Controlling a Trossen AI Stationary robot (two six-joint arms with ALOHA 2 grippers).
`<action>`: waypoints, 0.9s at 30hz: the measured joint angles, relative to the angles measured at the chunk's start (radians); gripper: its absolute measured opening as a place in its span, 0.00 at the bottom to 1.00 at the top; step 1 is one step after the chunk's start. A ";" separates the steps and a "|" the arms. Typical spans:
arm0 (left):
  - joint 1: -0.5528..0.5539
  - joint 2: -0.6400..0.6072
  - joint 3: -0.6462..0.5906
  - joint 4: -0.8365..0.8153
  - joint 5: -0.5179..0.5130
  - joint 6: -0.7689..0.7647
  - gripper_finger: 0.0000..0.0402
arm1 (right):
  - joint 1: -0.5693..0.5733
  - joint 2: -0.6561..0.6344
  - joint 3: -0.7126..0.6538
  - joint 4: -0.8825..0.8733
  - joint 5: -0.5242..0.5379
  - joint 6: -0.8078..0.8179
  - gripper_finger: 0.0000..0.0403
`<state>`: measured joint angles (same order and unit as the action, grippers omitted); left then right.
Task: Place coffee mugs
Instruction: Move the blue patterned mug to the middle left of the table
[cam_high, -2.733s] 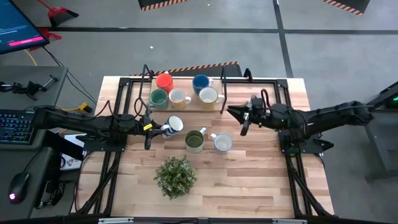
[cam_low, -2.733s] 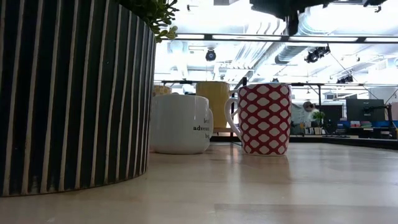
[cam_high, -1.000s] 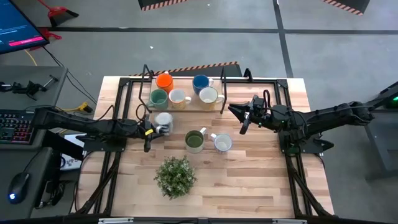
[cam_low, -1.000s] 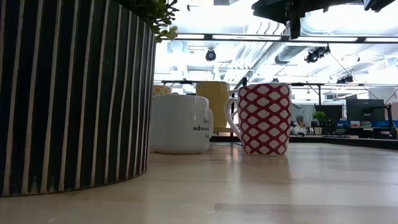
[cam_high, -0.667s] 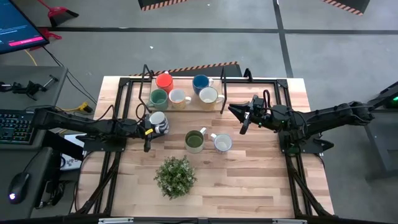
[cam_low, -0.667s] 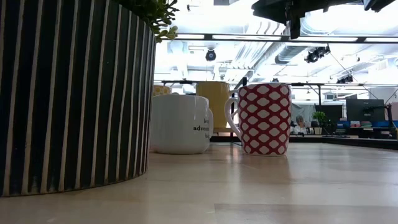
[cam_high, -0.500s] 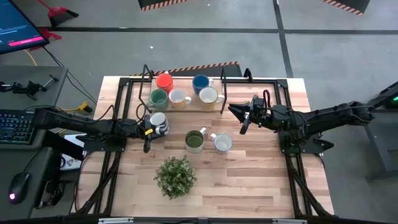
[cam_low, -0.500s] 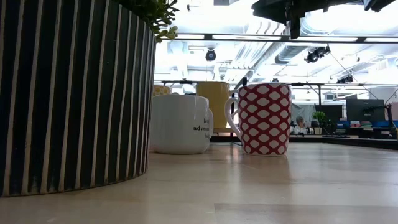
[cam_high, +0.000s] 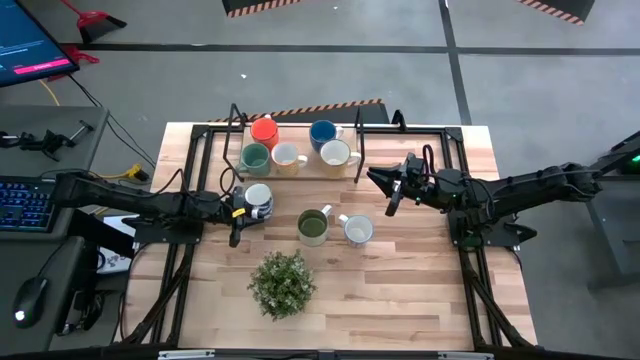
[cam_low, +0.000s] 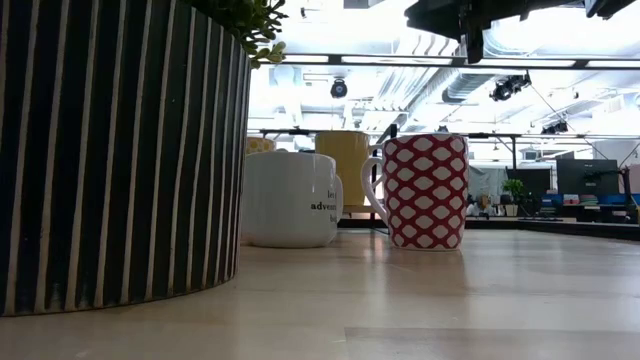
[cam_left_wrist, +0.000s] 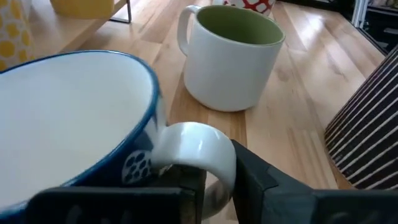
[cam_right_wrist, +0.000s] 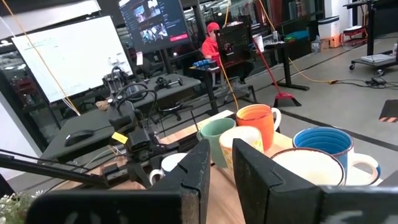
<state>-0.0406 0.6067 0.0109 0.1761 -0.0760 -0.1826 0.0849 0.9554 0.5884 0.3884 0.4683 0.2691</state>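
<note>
Glossily round mug (cam_left_wrist: 74, 118) (looped handle (cam_left_wrist: 196, 149))

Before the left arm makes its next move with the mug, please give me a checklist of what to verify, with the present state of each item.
1. Left claw around handle of the blue-rimmed mug: ok.
2. Mug upright: ok.
3. Mug's base resting on the table: cannot tell.
4. Olive-green mug apart from the held mug: ok.
5. Right claw away from the left arm's area: ok.
6. Potted plant apart from both arms: ok.
</note>
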 joint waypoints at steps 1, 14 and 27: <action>0.000 0.000 0.000 0.001 0.000 0.000 0.14 | 0.000 0.000 0.000 -0.003 0.000 0.000 0.14; 0.000 0.000 0.001 0.002 0.047 -0.043 0.20 | 0.000 -0.002 0.000 -0.026 -0.001 -0.019 0.14; -0.001 0.000 0.059 -0.112 0.156 -0.046 0.20 | 0.000 -0.002 0.000 -0.077 -0.005 -0.016 0.14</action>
<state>-0.0414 0.6067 0.0697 0.0639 0.0795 -0.2284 0.0849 0.9535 0.5888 0.3114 0.4637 0.2531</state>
